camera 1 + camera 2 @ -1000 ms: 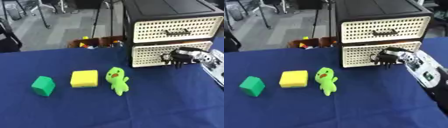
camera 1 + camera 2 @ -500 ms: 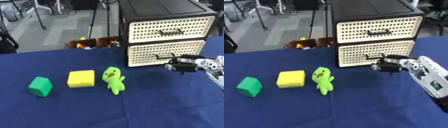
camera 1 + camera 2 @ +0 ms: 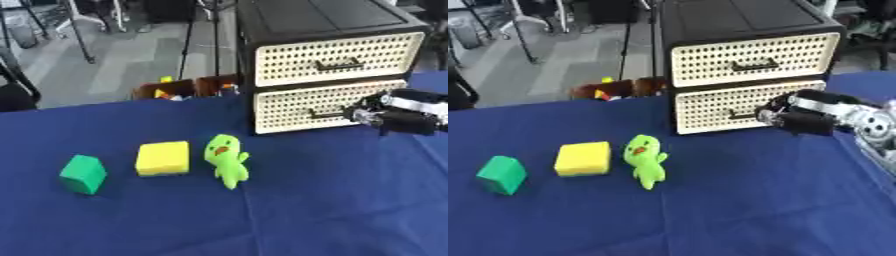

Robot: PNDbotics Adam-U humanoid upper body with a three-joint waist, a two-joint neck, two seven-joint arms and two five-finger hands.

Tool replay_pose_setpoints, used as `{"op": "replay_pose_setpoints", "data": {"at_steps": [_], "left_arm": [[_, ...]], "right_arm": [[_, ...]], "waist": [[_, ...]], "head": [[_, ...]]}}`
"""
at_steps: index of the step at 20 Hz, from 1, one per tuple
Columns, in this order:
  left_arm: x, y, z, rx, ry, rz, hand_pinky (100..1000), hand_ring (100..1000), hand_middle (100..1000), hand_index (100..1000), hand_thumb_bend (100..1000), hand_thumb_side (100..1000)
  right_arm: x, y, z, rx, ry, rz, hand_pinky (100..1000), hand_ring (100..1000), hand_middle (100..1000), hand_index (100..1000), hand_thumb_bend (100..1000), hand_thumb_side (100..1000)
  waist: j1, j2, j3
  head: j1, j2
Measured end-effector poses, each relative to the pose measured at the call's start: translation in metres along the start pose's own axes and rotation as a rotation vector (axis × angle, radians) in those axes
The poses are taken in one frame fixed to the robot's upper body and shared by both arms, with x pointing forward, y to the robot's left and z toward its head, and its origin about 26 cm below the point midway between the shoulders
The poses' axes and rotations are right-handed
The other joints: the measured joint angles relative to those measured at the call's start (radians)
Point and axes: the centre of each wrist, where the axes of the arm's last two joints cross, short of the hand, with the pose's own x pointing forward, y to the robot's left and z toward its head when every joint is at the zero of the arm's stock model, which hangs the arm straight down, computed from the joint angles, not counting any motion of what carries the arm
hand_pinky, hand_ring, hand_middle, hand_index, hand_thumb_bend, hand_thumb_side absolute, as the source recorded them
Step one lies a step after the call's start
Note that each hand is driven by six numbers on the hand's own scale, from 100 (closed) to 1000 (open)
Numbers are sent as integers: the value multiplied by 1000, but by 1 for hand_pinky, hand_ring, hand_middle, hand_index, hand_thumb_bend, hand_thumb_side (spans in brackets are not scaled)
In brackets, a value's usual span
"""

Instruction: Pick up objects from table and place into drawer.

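Right now the robot's right hand (image 3: 798, 116) sits at the middle right of the frame, just in front of the lower drawer (image 3: 737, 105) of the black cabinet with cream, hole-dotted drawer fronts (image 3: 745, 62). Its fingers look curled by the dark handle (image 3: 744, 116) of that drawer, but I cannot tell if they really hold it. Both drawers look closed. The toys wait on the blue tablecloth (image 3: 710, 210) at the lower left of the frame: a green block (image 3: 501, 174), a yellow square sponge (image 3: 584, 158) and a green plush duck (image 3: 646, 160). To do this step well, I think the hand should hook the handle fully, then pull straight toward the robot, slow and level, so the cabinet does not slide. The left hand does not show.
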Motion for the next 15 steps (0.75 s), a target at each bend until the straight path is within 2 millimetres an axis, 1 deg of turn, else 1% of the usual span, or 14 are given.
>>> {"op": "replay_pose_setpoints", "data": {"at_steps": [3, 5, 10, 15], "left_arm": [[0, 0, 0, 3, 1, -1, 485, 583, 515, 826, 604, 826], [0, 0, 0, 5, 1, -1, 485, 583, 515, 826, 604, 825], [-1, 3, 1, 18, 0, -8, 487, 584, 516, 826, 608, 823], [-2, 5, 1, 33, -5, -13, 489, 585, 517, 827, 615, 824]], "right_arm": [[15, -4, 14, -71, -47, 13, 596, 787, 759, 836, 100, 1000], [20, -6, 19, -117, -71, 20, 593, 784, 757, 837, 100, 1000], [21, -18, 27, -282, -151, 3, 576, 773, 746, 839, 100, 1000], [19, -24, 32, -505, -299, -65, 559, 761, 735, 833, 100, 1000]], "waist": [[4, -4, -5], [6, -6, -6], [12, -14, -9], [17, -19, -11]], "head": [[5, 0], [8, 0], [16, 3], [30, 3]]}}
